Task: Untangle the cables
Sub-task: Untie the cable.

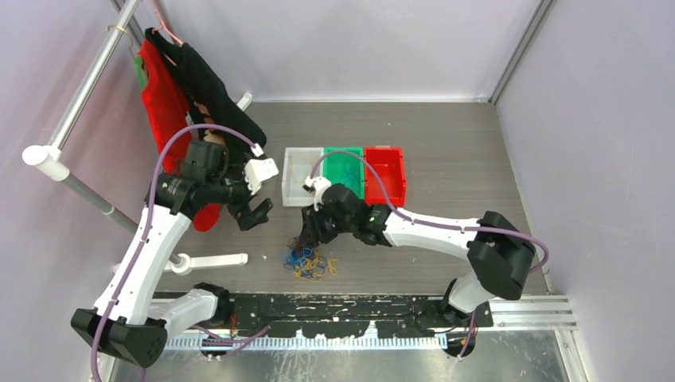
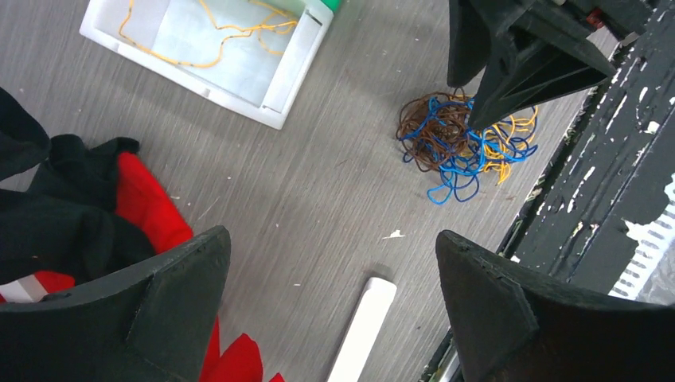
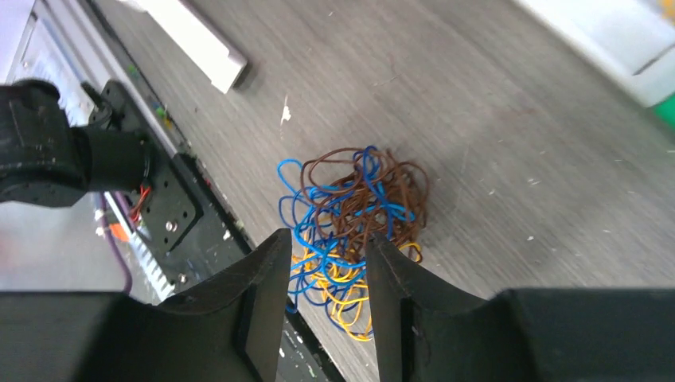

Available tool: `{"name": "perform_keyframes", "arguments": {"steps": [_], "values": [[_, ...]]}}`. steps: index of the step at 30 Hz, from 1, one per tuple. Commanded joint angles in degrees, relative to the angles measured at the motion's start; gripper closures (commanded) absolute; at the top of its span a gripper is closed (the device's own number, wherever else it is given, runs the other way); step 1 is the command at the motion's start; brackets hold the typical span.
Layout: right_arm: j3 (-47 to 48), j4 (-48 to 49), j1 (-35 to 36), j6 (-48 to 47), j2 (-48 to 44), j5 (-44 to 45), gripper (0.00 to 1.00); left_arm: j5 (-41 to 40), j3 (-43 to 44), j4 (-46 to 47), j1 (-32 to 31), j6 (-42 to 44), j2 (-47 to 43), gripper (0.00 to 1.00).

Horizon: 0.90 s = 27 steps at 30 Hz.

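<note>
Since the right tool (image 3: 326, 243) sits over the cables (image 3: 358, 207), we start there. Its jaws are a narrow gap apart with strands showing through, and we see nothing pinched. We can't tell whether the tips touch the heap.

The cables are one small knot on the bench (image 1: 446, 239), just beside the black base rail (image 1: 358, 306) at the near edge. Brown loops bunch on the far side, yellow on the rail side, and blue runs through both. The heap is roughly round with no real long axis. The only handles are a few blue and yellow loops sticking out past the edge.

The left tool (image 2: 330, 239) is wide apart, empty and held high near the hanging clothes (image 1: 179, 95), well apart from the knot. The right arm is clearly nearer, so we'd judge the next pick is its job.

The white bin (image 2: 278, 95) holds a loose yellow strand (image 2: 159, 54), so sorting looks barely begun.

The main risk is that closing on the middle lifts the whole clump. We'd go for a stray outer loop and use the left tool to pin the rest.
</note>
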Motion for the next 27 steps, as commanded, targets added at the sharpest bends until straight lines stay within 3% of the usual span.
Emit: {"name": "perform_keyframes", "arguments": {"steps": [1, 9, 18, 20, 24, 27], "values": [[0.6, 2.6, 0.7, -1.5, 0.5, -8.3, 0.56, 3.8, 0.1, -0.1, 0.5, 1.7, -2.7, 0.00], [1.6, -1.6, 1.1, -3.8, 2.4, -7.9, 0.64, 5.0, 0.1, -0.1, 0.5, 1.0, -3.5, 0.02], [3.9, -5.3, 1.6, -6.8, 5.1, -5.5, 0.65, 7.1, 1.4, -1.0, 0.5, 0.3, -4.0, 0.02], [3.7, -4.1, 1.7, -6.5, 5.0, -5.0, 0.72, 7.2, 1.5, -1.1, 0.5, 0.2, -4.2, 0.03], [2.7, -0.3, 1.7, -5.2, 2.1, -3.6, 0.97, 7.9, 0.8, -1.5, 0.5, 1.1, -4.6, 0.04], [2.9, 0.0, 1.5, -4.6, -1.5, -3.7, 0.99, 9.6, -0.7, -1.2, 0.5, 2.3, -5.8, 0.04]]}}
